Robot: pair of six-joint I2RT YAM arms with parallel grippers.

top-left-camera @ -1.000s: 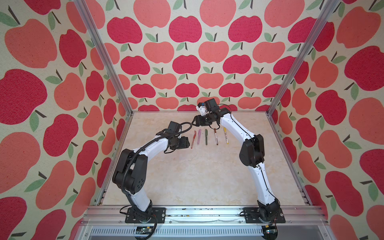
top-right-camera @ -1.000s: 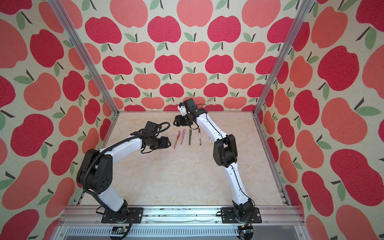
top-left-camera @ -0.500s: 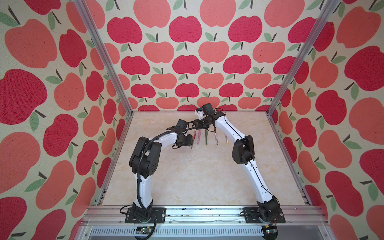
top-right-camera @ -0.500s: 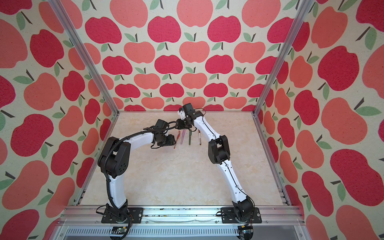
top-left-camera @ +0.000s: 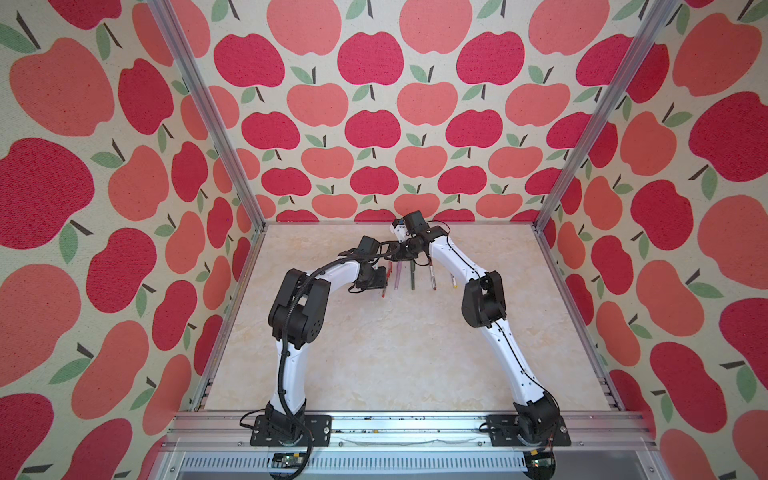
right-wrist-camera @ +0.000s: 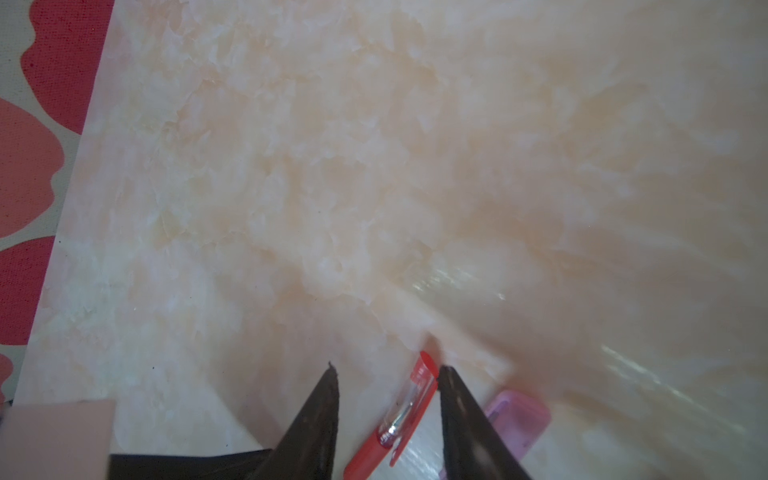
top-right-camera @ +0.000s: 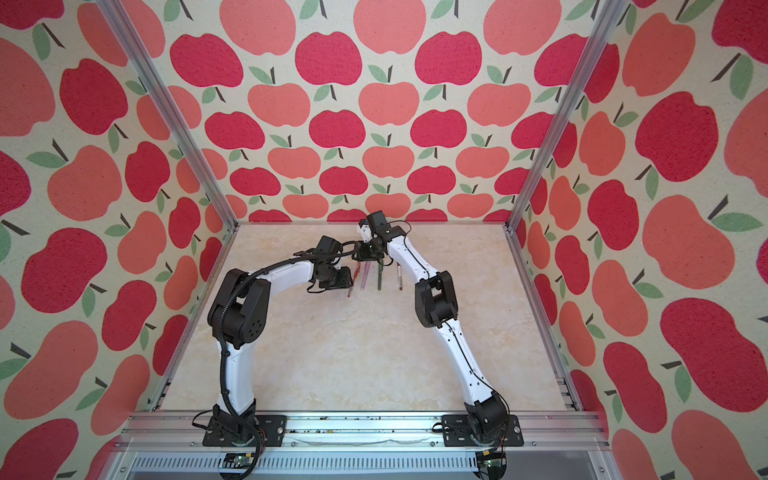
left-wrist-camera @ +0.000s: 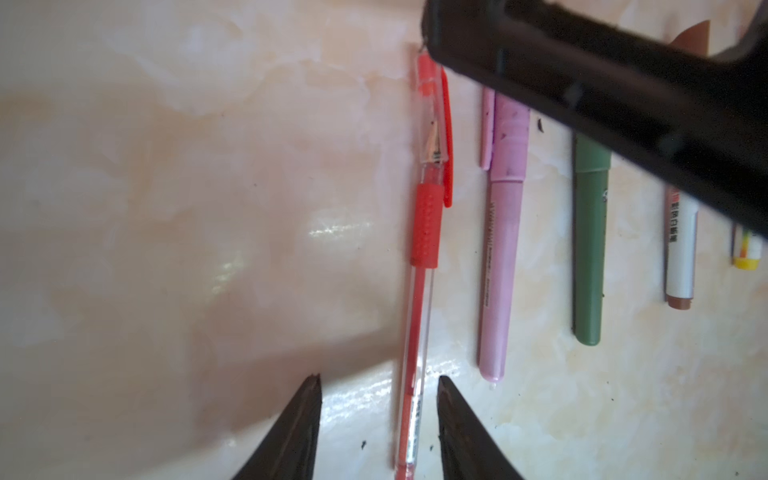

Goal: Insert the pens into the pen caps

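Two grippers sit low over one red pen [left-wrist-camera: 424,232], one at each end. We see the left gripper [left-wrist-camera: 378,377] with its fingers partway apart, straddling the clear tail of the barrel. Bare table shows on both sides of the pen, so nothing is clamped there. The right gripper [right-wrist-camera: 386,368] is likewise parted, set astride the red cap [right-wrist-camera: 409,399]. One finger [right-wrist-camera: 461,415] appears to touch the cap near its closed end, and the other stands clear of it. The cap is on the pen, over its tip.

The pen lies flat at the left end of a row of five parallel pens in the far middle of the tabletop [top-left-camera: 374,353]. Just beside it lies the pink pen [left-wrist-camera: 500,270] under its lilac cap [left-wrist-camera: 509,141]. Then come the dark green pen [left-wrist-camera: 588,249], the white-and-brown pen [left-wrist-camera: 681,249] and the white-and-yellow pen [left-wrist-camera: 746,253], each apart from its neighbour. In the left wrist view the right gripper's black body crosses over their cap ends.

We find the surface a glossy cream marble pattern. Around it stand walls [top-left-camera: 374,124] printed with red and coral apples. Silver frame posts [top-left-camera: 203,112] stand at the back corners, and a metal rail [top-left-camera: 415,428] at the front carries both arm bases.
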